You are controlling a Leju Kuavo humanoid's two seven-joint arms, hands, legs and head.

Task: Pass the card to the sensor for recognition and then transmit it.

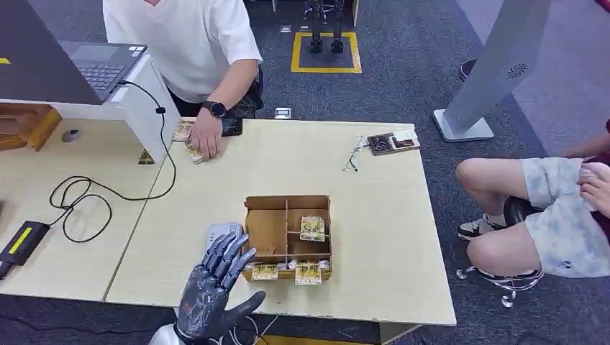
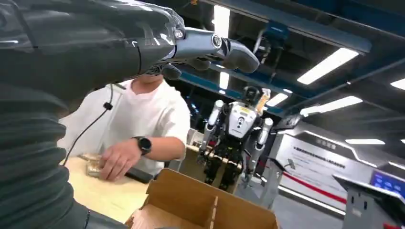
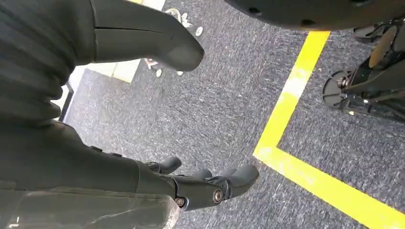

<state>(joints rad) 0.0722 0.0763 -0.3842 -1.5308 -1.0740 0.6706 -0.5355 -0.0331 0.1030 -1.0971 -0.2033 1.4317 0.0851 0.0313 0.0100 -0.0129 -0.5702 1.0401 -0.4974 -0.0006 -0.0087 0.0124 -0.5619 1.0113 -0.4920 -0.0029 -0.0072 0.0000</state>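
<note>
Cardboard tray [image 1: 267, 228] mid-bench [image 1: 374, 237], cards [image 1: 312, 228] in compartment plus more along front edge. Left hand [image 1: 216, 284] hovers empty, fingers spread, over grey sensor pad [image 1: 217, 232] beside tray, likely staging for pick. Right hand [image 3: 205, 183] hangs over floor, fingers extended, empty.

A pale wooden surface [image 1: 374, 215] stands on dark grey carpet [image 1: 403, 86], with a yellow floor square [image 1: 326, 52] beyond its far edge, a white stand base [image 1: 464, 126] near its far right corner, and bright ceiling light strips [image 2: 329, 64] overhead.
</note>
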